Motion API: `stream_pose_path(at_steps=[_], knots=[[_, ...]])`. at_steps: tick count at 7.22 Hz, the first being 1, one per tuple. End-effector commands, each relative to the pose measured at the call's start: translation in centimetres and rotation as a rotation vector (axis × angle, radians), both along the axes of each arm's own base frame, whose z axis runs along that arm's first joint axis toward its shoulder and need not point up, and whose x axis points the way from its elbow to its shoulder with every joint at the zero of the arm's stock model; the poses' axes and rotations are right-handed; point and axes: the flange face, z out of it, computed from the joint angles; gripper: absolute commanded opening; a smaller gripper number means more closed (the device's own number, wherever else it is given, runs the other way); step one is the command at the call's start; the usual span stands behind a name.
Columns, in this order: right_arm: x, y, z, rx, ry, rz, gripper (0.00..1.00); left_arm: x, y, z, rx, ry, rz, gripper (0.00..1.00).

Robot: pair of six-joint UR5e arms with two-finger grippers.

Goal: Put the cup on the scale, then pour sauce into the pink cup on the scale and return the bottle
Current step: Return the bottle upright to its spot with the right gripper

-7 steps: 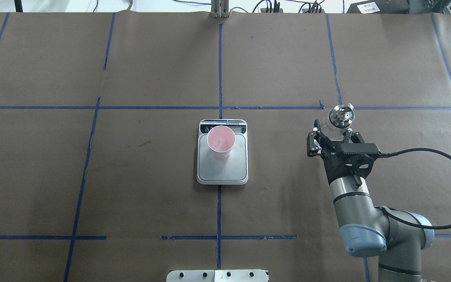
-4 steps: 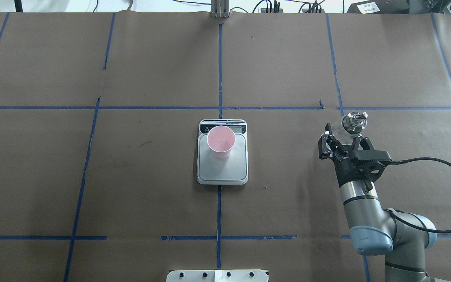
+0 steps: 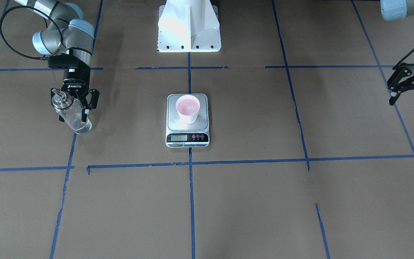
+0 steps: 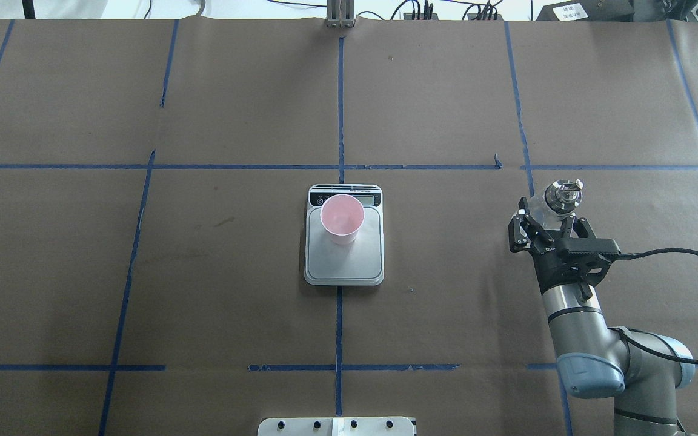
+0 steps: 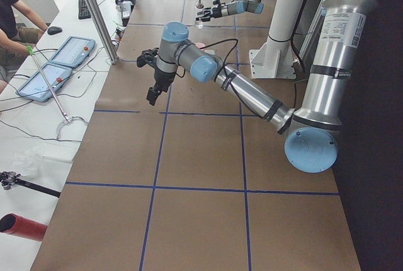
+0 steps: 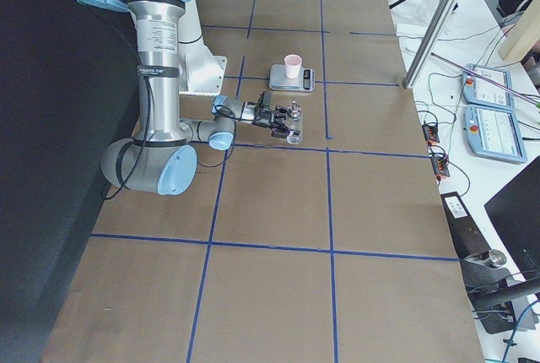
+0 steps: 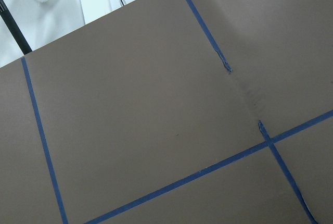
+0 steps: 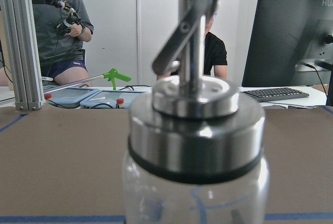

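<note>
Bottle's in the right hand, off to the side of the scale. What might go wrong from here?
1. The bottle is tall with a heavy-looking metal collar; if the right hand opens before its base sits flat, it may tip.
2. The spout is uncapped; any tilt on the way down may drip onto the brown paper.

Glossy glass bottle, matt paper tabletop

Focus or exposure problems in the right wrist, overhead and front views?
Right wrist view: bottle sits very close and looks soft; the background is sharper. Overhead view: the strip beyond the table is blown out white, the table itself evenly lit. Front-facing view: white base is overexposed, with little surface detail.
</note>
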Motion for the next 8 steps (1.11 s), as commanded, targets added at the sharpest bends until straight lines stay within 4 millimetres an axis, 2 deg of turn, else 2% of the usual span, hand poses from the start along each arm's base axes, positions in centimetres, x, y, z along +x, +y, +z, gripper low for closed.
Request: stream_pose_path(at_steps=[1,8], knots=[[-0.4,0.6,0.0,-0.004,-0.002,-0.02,0.0,0.0,0.0,0.0,0.0,0.0,-0.001,0.99],[-0.6,1.7,1.0,-0.008,0.016,-0.042,0.0,0.0,-0.1,-0.1,0.002,0.001,-0.001,0.99]])
